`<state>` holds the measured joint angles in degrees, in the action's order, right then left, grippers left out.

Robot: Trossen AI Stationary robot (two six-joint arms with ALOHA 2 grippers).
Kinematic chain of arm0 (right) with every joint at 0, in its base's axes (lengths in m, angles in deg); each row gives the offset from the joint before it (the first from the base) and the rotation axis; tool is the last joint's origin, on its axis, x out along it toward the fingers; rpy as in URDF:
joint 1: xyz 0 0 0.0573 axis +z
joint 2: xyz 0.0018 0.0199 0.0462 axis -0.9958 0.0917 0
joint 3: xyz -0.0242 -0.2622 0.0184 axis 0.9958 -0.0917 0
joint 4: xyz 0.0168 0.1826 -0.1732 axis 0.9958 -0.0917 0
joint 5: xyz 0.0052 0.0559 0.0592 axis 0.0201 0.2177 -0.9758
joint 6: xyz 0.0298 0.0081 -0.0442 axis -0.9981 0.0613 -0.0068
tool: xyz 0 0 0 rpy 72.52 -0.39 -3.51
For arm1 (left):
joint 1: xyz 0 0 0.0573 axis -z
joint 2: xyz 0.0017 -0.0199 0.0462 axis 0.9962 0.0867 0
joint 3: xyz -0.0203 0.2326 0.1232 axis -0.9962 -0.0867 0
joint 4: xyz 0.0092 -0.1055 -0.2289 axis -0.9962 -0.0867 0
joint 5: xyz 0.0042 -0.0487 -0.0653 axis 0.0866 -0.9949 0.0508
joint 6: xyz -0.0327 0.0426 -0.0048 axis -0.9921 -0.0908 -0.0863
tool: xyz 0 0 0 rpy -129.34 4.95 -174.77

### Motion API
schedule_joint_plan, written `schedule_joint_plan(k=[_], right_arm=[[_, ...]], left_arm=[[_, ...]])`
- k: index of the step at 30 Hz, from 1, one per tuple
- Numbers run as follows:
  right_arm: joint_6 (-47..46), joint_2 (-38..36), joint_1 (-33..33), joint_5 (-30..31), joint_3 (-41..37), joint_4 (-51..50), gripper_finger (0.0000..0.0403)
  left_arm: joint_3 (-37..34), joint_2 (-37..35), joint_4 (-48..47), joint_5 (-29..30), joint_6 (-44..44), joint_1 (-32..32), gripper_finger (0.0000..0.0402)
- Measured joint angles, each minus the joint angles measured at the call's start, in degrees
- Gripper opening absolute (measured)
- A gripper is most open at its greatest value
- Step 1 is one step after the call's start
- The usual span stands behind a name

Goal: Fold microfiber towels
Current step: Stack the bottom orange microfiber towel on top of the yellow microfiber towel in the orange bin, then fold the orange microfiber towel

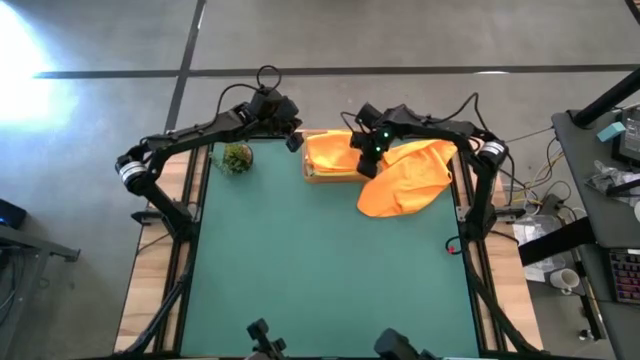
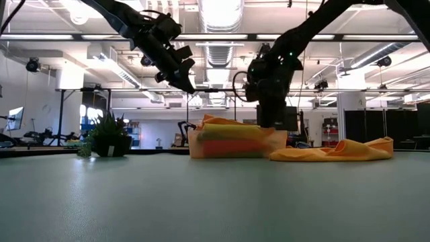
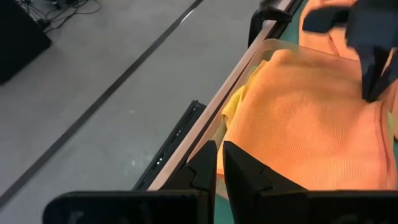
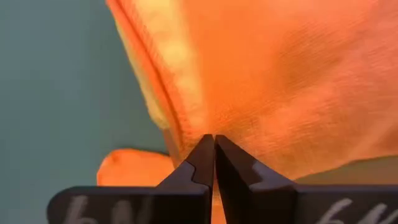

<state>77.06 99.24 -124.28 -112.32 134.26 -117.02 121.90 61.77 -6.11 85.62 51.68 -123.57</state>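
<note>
1. I see the right gripper point(image 1: 368, 160) at the far edge of the green mat point(image 1: 320, 270), over the tray point(image 2: 201, 149) holding stacked towels.
2. Its fingers are pressed together, tips at the orange towel point(image 4: 298, 81); I can't confirm fabric is pinched between them.
3. A loose orange towel point(image 1: 405, 180) lies crumpled on the mat just right of the tray, touching it.
4. The stack in the tray shows orange on top point(image 3: 311, 118), with a yellow towel point(image 3: 235, 102) edge under it.
5. The left gripper point(image 1: 292, 138) hovers off the tray's left end, fingers clenched, holding nothing.
6. A small potted plant point(image 1: 236, 158) sits left of the tray.
</note>
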Motion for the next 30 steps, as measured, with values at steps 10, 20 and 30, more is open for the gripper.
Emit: schedule_joint_plan(k=[10, 20, 30], right_arm=[[-1.8, -4.0, -0.1, 0.0, 1.1, 3.1, 0.0008], [-1.1, -10.1, 1.5, 0.3, 0.7, -3.6, 0.0008], [-13.3, -24.9, 7.7, 2.5, -13.5, -0.7, 0.0008]], left_arm=[[0.0, -0.1, -1.0, 0.0, -0.1, 0.1, 0.0013], [-0.1, -3.5, -12.7, 0.0, -0.1, 0.6, 0.0013], [-0.2, -7.8, -13.8, -0.3, 0.0, 4.9, 0.0013]])
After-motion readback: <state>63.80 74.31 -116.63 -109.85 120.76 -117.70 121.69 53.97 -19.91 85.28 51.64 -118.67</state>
